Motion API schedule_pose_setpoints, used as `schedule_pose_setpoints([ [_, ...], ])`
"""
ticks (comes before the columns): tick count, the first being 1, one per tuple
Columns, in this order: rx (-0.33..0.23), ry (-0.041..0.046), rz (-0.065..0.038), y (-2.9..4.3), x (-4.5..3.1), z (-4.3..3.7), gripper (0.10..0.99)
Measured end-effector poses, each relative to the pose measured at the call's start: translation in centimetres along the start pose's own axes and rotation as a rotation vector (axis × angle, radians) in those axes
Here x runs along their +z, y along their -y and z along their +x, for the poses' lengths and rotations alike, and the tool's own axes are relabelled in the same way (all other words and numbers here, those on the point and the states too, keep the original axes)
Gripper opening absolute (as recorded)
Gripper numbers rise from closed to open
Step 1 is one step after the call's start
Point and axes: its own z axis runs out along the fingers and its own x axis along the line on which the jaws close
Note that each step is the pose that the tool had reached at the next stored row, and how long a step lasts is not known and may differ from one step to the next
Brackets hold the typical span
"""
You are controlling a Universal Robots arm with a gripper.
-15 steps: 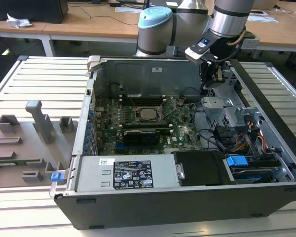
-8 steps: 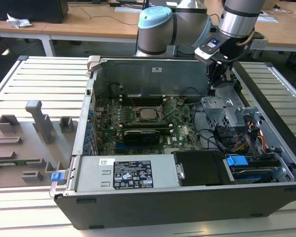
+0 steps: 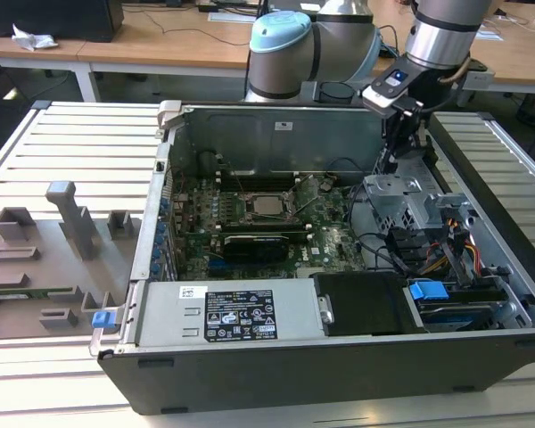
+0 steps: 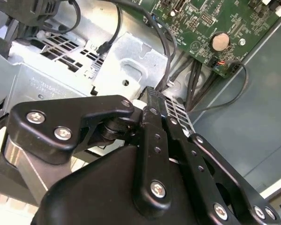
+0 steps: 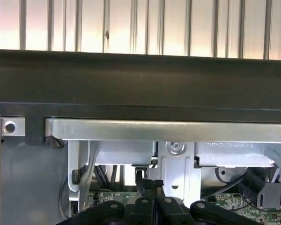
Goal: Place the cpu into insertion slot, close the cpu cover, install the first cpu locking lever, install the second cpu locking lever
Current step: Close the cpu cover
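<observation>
The gripper (image 3: 388, 159) hangs over the metal drive cage (image 3: 401, 201) at the exterior view's right, inside the open case (image 3: 276, 370). In both wrist views its fingers (image 5: 147, 183) are pressed together with nothing seen between them. The cpu (image 3: 268, 206) already sits in the insertion slot (image 3: 252, 208) on the green board (image 3: 325, 236), well apart from the gripper, so I judge the first step done. Whether the cpu cover and the two levers are fastened cannot be told. A white label (image 3: 239, 316) on the near power supply (image 3: 165, 316) carries print too small to read.
</observation>
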Motion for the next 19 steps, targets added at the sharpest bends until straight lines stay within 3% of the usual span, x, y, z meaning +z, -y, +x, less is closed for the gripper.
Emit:
schedule_pose_setpoints([
  [3, 0.000, 0.0001, 0.001, 0.01, 0.47, 0.05, 0.106],
  [9, 0.000, 0.0001, 0.000, 2.18, 0.54, 0.10, 0.106],
  [11, 0.000, 0.0002, 0.000, 3.25, 0.56, 0.13, 0.106],
  [14, 0.000, -0.0003, 0.000, 5.55, 0.78, 0.19, 0.106],
  [19, 0.000, -0.0005, 0.000, 7.36, 1.62, 0.27, 0.106],
])
